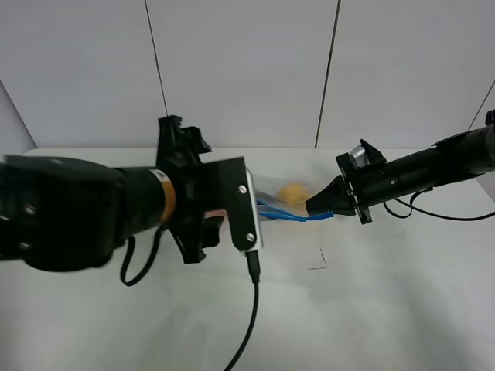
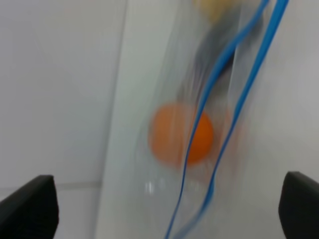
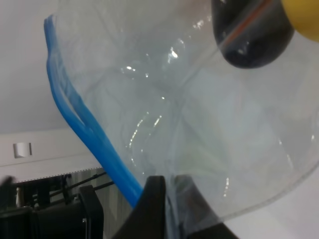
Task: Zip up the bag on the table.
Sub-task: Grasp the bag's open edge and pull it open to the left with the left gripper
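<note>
The bag [image 1: 285,197] is clear plastic with a blue zipper strip [image 1: 282,214] and lies on the white table [image 1: 371,309] between my two arms. An orange-yellow fruit [image 1: 293,192] shows through it. My right gripper [image 1: 315,208] comes in from the right and is shut on the bag's zipper end. In the right wrist view its fingers [image 3: 153,209] pinch the plastic beside the blue strip [image 3: 89,139], with a dark purple item [image 3: 249,42] beyond. My left gripper [image 2: 164,209] is open, its fingertips [image 2: 30,206] wide apart, with the bag's two parted blue strips [image 2: 209,99] and orange fruit [image 2: 174,134] between and beyond them.
My left arm's bulky wrist [image 1: 193,197] hides the bag's left part in the high view. Black cables [image 1: 251,309] trail across the table's front, and another [image 1: 433,212] lies under the right arm. A small dark mark [image 1: 319,263] sits on the table. Grey wall panels stand behind.
</note>
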Action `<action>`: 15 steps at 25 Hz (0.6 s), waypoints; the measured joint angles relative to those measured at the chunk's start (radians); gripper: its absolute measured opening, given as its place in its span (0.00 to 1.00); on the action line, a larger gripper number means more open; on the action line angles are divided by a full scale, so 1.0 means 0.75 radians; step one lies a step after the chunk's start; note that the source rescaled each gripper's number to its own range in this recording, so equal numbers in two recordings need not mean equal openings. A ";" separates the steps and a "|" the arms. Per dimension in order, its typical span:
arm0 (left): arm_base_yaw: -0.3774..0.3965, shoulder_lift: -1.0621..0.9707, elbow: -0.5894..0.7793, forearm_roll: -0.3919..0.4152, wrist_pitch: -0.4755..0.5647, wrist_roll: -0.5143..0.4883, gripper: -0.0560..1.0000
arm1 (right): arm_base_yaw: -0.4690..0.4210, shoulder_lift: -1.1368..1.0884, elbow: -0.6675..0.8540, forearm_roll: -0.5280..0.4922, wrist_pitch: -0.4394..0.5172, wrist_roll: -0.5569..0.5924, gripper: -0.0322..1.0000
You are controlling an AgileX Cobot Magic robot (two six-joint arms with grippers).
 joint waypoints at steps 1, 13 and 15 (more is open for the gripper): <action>-0.023 0.050 0.000 0.139 0.017 -0.109 0.98 | 0.000 0.000 0.000 0.000 0.000 0.005 0.03; -0.186 0.448 -0.119 0.515 0.260 -0.601 0.95 | 0.000 0.000 0.000 0.028 0.001 0.059 0.03; -0.186 0.476 -0.166 0.515 0.258 -0.602 0.95 | 0.000 0.000 0.000 0.038 0.001 0.062 0.03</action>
